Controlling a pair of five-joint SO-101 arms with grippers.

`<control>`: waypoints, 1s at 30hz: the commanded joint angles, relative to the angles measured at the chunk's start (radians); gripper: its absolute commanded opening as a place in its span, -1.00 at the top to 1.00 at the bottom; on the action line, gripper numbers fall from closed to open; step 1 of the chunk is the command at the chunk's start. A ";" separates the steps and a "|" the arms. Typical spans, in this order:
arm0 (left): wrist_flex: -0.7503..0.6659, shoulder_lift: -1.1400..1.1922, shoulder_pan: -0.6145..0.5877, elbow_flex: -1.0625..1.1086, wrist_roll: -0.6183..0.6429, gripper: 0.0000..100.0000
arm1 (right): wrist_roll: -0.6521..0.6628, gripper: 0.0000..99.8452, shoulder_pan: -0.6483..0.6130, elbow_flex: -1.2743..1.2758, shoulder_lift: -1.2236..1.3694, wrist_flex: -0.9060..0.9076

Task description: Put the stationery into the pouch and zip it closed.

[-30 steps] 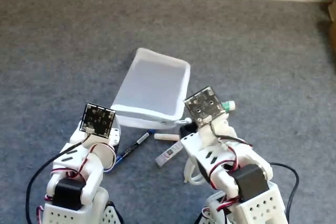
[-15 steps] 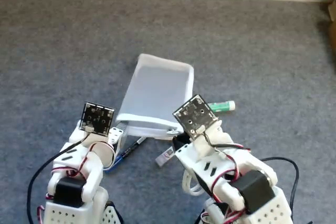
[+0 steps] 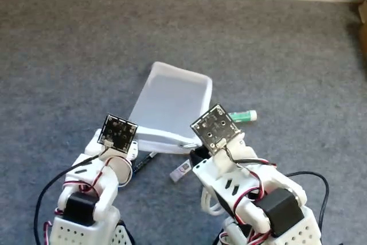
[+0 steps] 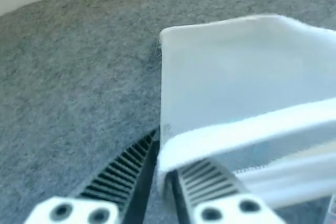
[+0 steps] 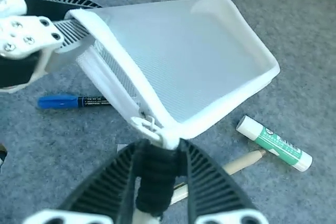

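Here we are over the grey carpet (image 3: 69, 55), and both arms are on the white mesh pouch (image 3: 172, 98). It lies in the middle of the high view, closed end out at 12 o'clock, mouth edge back at 6 o'clock toward the arms.

Left gripper (image 4: 164, 156) has the corner at the 7 o'clock end of that edge. Its jaws are closed in tight on the white rim, fabric pinched between the ribbed faces.

Right gripper (image 5: 160, 148) is at the other end, 5 o'clock, slightly open on the corner right by the zip pull (image 5: 148, 125), with a dark piece (image 5: 155, 177) sitting between its jaws.

So the mouth edge runs taut from one gripper to the other. In the right wrist view the pouch slopes away from them like a shallow tray.

The stationery is all out on the carpet:
- The green-and-white glue stick (image 3: 243, 116) sits at 3 o'clock of the pouch, near its side edge and not touching it.
- The blue marker (image 5: 71, 100) lies at 7 o'clock, close by the mouth edge and the left arm.
- A white labelled eraser (image 3: 182, 170) is at 6 o'clock, between the two arms.
- A cream stick (image 5: 244, 162) lies just beside the right gripper, between it and the glue stick
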 commanded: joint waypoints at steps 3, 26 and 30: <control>0.115 -0.007 0.018 -0.150 -0.006 0.99 | -0.035 0.64 0.056 -0.076 -0.018 0.028; 0.285 0.002 -0.091 -0.397 -0.011 0.99 | -0.130 0.62 0.268 -0.076 0.177 0.022; 0.338 0.111 -0.107 -0.509 -0.011 0.99 | -0.195 0.62 0.269 -0.079 0.337 -0.005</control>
